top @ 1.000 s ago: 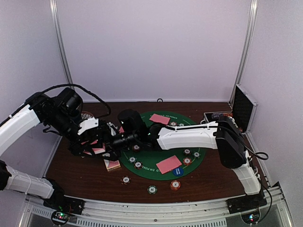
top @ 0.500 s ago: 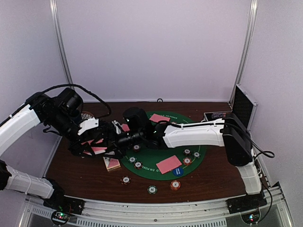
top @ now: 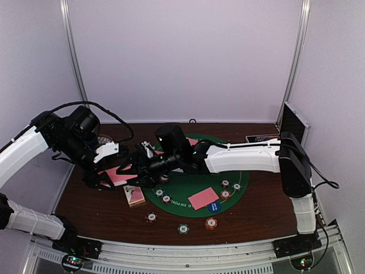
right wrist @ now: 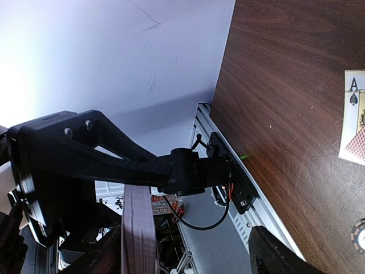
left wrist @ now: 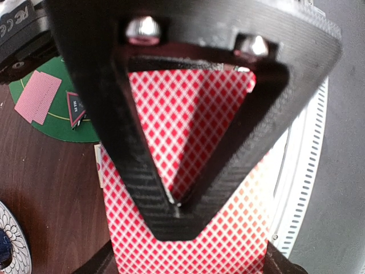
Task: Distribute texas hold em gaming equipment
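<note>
A stack of pink-backed, diamond-patterned playing cards [left wrist: 188,114] is pinched flat by the left gripper [top: 121,174]. The stack's edge is framed between the spread fingers of the right gripper [top: 144,164], with a wide gap on one side. Open brown wooden table [right wrist: 285,85] is seen beneath both tools.

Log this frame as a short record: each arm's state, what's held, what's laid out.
Left fingers: shut on a stack of pink-backed playing cards
Right fingers: open, astride that stack's edge; contact unclear
Round green felt mat: pink-backed cards face down, several small striped round chips
Brown wooden table: three more striped chips near its front edge
</note>
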Robot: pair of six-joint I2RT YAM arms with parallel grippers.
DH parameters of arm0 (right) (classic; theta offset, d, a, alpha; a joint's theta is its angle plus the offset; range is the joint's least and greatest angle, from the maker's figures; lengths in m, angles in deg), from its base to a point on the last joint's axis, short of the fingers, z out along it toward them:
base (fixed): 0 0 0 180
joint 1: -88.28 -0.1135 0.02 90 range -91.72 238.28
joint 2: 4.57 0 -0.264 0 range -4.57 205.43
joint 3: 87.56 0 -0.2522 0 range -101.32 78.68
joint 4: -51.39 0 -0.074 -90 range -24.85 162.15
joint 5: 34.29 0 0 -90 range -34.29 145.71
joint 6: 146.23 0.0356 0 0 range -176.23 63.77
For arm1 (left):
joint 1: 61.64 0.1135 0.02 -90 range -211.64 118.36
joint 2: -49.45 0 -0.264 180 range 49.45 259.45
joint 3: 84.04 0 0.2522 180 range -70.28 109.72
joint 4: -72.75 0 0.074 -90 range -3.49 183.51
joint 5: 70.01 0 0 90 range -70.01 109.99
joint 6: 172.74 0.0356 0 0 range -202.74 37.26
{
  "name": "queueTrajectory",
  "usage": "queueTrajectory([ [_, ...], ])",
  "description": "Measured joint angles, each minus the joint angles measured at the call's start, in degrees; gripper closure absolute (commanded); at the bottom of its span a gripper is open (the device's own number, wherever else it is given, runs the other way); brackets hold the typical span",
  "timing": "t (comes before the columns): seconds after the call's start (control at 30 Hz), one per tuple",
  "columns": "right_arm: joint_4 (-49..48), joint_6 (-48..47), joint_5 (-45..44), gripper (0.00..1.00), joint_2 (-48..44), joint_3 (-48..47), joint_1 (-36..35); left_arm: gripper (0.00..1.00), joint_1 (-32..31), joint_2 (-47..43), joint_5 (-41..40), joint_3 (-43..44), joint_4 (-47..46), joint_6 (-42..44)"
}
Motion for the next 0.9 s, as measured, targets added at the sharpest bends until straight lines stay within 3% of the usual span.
queueTrajectory([
  [0.2, 1.29, -0.2, 0.26, 0.19, -0.66, 0.0, 0.31, 1.0, 0.0, 0.0, 0.04, 0.0, -0.07, 0.0],
  [0.37, 1.4, -0.11, 1.01, 0.23, -1.75, -0.02, 0.74, 1.0, 0.0, -0.02, 0.04, 0.0, -0.04, 0.0],
  [0.6, 1.75, -0.02, 1.51, 0.45, -4.85, 0.0, 1.49, 1.0, 0.0, -0.17, 0.02, 0.0, -0.04, 0.0],
  [0.73, 1.73, 0.52, 2.25, 0.64, -5.4, 0.02, 1.66, 1.0, 0.0, -0.2, 0.0, 0.0, -0.04, 0.0],
  [0.9, 2.64, 0.98, 3.26, 0.76, -5.4, 0.39, 1.66, 1.0, 0.0, -0.2, -0.07, 0.0, -0.04, 0.0],
])
